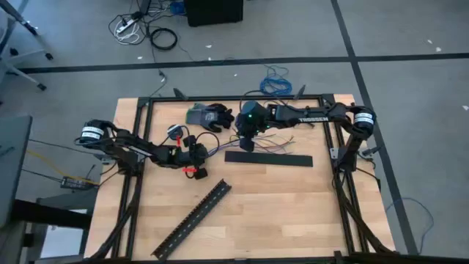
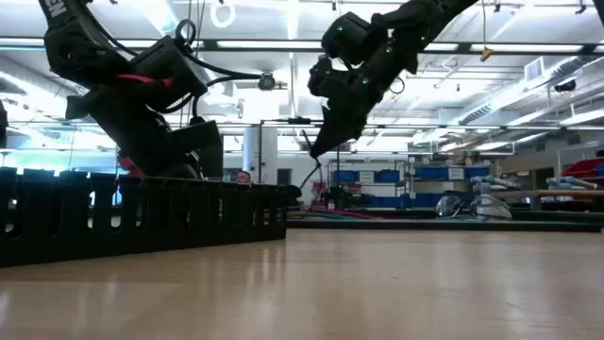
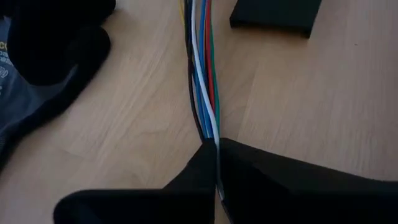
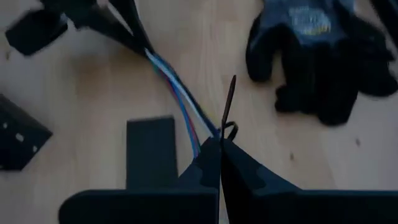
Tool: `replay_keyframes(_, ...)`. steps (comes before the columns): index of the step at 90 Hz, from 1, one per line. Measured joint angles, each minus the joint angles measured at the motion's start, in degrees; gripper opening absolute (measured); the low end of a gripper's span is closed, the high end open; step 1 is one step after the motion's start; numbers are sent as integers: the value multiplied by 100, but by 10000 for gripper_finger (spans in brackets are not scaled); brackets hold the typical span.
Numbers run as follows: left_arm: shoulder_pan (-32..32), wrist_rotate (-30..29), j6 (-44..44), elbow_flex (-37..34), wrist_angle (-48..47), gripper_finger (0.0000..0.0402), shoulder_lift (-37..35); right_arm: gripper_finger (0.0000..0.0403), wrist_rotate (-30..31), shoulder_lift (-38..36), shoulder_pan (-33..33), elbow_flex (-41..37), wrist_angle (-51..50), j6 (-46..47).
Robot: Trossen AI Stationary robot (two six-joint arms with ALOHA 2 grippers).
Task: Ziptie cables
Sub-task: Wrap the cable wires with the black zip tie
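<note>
Overhead, the pale wooden bench [image 1: 293, 213] carries both dark arms near its far half, and the bundle of thin coloured cables [image 1: 220, 149] runs slackly between them, just beside a flat black rectangular strip [image 1: 268, 159]. The left claw [image 1: 199, 154] sits at the bundle's left end; the right claw [image 1: 247, 144] hangs over its middle. A dark fabric work glove [image 1: 210, 116] lies beyond the cables, and a long black perforated channel strip [image 1: 193, 218] lies slantwise nearer the front.

The overhead picture does not resolve the wires; the left wrist view does. There the cables [image 3: 202, 74] show as smooth separate strands, white, blue, red, green and dark, lying tight together on the grained wood and running into the left claw [image 3: 216, 163], whose fingers are pressed together on them.

The right wrist view shows a thin dark zip tie [image 4: 229, 109], its tail standing stiffly up and a small loop at its foot beside the cables [image 4: 180, 93]. The right claw [image 4: 220, 155] is pinched closed on that tie where it meets the bundle.

The low view shows the channel strip's slotted wall [image 2: 142, 219] edge-on; some cables can be made out behind its end.
</note>
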Motion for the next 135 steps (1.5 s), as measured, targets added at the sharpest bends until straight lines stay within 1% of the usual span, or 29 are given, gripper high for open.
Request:
replay_keyframes(11, 0, 6, -104, -2, -10, 0, 0, 0, 206, 0, 3, -4, -380, 32)
replay_keyframes(23, 0, 17, -131, -4, -37, 0, 2, 0, 327, -64, 38, -249, -265, 42)
replay_keyframes(30, 0, 29, -255, -1, -102, 0, 2, 0, 424, -197, 27, -465, -101, 118)
replay_keyframes(52, -4, 87, -562, 0, -203, 0, -2, 0, 382, -837, -113, -1381, 737, 392)
replay_keyframes(69, 0, 175, -679, -5, -154, 0, -2, 0, 376, -1325, -115, -1923, 1023, 519)
replay_keyframes(89, 0, 234, -549, 117, -133, 5, 16, 0, 374, -1386, -96, -2179, 1288, 597)
replay_keyframes(99, 0, 295, -385, 219, -162, 32, 24, 0, 374, -1384, -70, -2214, 1369, 605)
replay_keyframes(116, -14, 549, -31, 541, -155, 124, 48, 0, 365, -1384, -68, -2214, 1420, 605)
replay_keyframes(126, -17, 481, 268, 986, -84, 174, 39, 0, 276, -1384, -76, -2214, 1508, 627)
replay_keyframes(135, -13, 282, 506, 1376, -69, 201, 37, 0, 260, -1384, -76, -2214, 1506, 659)
